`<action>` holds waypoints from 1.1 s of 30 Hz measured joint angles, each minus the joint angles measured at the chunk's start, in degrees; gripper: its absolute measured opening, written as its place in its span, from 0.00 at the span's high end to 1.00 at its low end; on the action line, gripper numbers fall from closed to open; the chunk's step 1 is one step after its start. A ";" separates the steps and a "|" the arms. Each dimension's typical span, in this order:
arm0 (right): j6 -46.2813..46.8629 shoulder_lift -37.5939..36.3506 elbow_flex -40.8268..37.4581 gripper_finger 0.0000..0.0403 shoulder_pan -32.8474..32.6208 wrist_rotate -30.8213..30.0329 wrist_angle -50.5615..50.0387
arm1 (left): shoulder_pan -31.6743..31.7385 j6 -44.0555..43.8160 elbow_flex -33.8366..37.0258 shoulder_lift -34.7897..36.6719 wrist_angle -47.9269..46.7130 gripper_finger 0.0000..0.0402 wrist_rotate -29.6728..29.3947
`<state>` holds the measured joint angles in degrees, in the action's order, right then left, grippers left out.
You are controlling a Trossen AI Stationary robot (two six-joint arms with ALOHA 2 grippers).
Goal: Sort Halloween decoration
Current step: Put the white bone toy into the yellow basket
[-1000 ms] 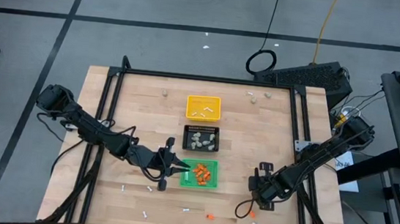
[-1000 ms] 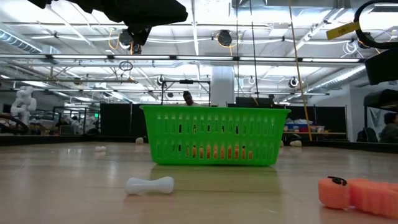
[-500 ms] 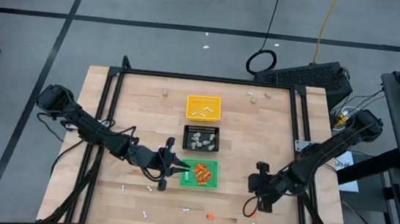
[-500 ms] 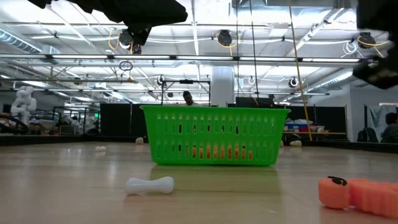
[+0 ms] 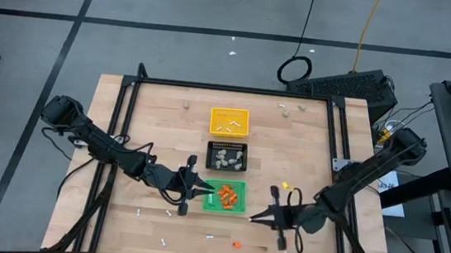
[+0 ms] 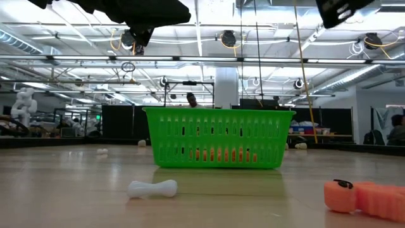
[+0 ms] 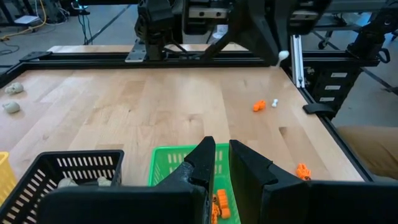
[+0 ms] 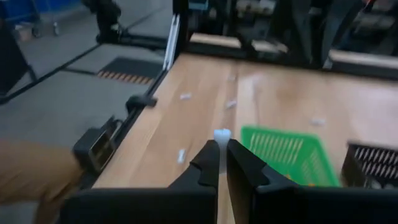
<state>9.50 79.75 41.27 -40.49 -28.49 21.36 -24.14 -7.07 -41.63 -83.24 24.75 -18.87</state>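
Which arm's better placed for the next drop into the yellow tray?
Right. Its end effector pinches a white stick, and the yellow tray holds white sticks. The left end effector hangs at the green tray, empty.

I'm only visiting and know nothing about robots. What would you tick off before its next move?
1. The right gripper is shut on a white stick: ok.
2. The yellow tray already has white sticks in it, so it looks like the likely target: ok.
3. The right gripper is above the yellow tray: not ok, it is beside the green tray.
4. The left gripper leaves the way clear: cannot tell.
5. All pieces are sorted: not ok, an orange bit lies loose.
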 joint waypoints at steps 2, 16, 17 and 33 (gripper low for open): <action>-3.30 1.66 -1.24 1.00 0.95 -0.15 6.28 | 0.00 0.00 0.00 0.00 0.00 0.88 0.00; -12.50 8.53 -12.26 1.00 8.99 1.92 47.17 | 0.00 0.01 0.02 0.00 0.21 0.88 0.00; -12.59 8.62 -12.63 1.00 9.73 3.24 48.02 | 0.00 0.01 0.02 0.00 0.23 0.88 0.00; -13.03 14.10 -16.58 1.00 17.79 10.83 61.33 | 0.00 -0.14 0.02 0.00 -0.16 0.88 0.00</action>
<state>-3.53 93.85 24.69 -22.69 -17.66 82.69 -24.14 -7.21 -41.60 -83.24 24.60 -18.87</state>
